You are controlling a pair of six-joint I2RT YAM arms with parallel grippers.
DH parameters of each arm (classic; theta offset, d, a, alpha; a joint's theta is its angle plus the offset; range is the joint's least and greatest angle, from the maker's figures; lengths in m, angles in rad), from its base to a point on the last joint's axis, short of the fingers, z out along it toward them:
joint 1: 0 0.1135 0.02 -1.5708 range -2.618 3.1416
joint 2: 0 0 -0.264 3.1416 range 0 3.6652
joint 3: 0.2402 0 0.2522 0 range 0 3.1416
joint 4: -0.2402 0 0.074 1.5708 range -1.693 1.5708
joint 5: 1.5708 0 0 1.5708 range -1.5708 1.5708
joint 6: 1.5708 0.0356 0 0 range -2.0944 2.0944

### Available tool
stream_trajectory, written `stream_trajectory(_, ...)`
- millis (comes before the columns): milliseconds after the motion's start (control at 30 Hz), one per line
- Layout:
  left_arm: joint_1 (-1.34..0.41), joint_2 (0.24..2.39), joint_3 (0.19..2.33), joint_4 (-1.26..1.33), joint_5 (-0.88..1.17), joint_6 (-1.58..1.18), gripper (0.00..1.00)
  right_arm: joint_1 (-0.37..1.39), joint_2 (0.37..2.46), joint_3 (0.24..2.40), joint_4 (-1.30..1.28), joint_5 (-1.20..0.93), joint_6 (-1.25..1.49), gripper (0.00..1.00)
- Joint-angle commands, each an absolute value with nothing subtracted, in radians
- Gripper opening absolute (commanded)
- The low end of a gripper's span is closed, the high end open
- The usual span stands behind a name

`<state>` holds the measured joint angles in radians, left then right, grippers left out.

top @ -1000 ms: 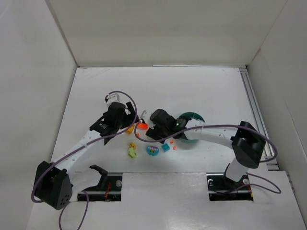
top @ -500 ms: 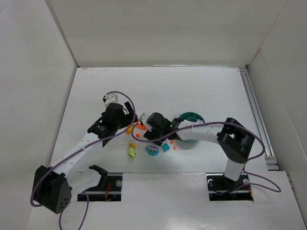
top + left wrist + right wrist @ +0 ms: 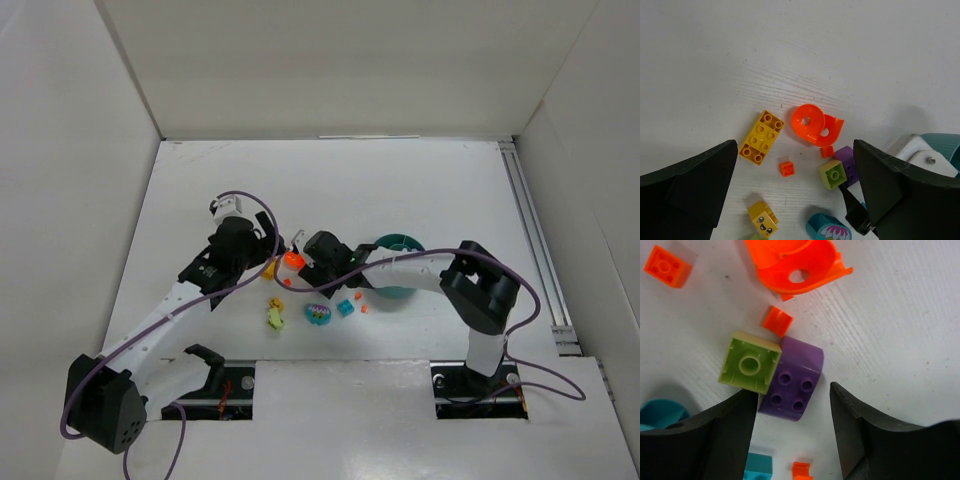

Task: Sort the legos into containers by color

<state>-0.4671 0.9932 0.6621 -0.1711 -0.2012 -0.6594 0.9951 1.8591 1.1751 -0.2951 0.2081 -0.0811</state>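
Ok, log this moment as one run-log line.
left gripper: open, over orange curved piece | right gripper: open, straddling purple brick | purple brick: touching lime brick

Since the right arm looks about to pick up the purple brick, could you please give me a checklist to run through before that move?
1. Purple brick lies between the fingers of the right gripper: ok.
2. Right jaws stand open on either side of it: ok.
3. Lime green brick is clear of the grip: not ok. It touches the purple brick and sits right beside one finger, so it may get pinched or dragged.
4. Left gripper is open and empty, above the yellow brick: ok.
5. Teal dish has a free compartment for purple: cannot tell, because much of it is hidden in the top view.
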Motion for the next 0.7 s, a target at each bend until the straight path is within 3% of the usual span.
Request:
stream_trajectory(0,-0.463,0.963,0.646,-0.166,-0.212,-0.66,1.0,0.939,1.873,1.169,-0.241,0.18,-0.054,0.64)
stream_trajectory(167,-0.463,0.963,0.646,-0.166,-0.221,-0.66,1.0,0.92,1.873,1.169,-0.196,0.11,-0.095,0.53)
stream_trajectory(200,-0.463,0.963,0.646,-0.166,-0.221,-0.66,1.0,0.92,1.873,1.169,-0.196,0.098,-0.115,0.45)
stream_trajectory(300,-0.463,0.963,0.646,-0.166,-0.221,-0.66,1.0,0.911,1.849,1.169,-0.17,0.069,-0.139,0.37)
stream_trajectory(667,-0.463,0.954,0.646,-0.156,-0.21,-0.66,1.0,0.862,1.516,1.068,-0.071,-0.009,-0.25,0.33)
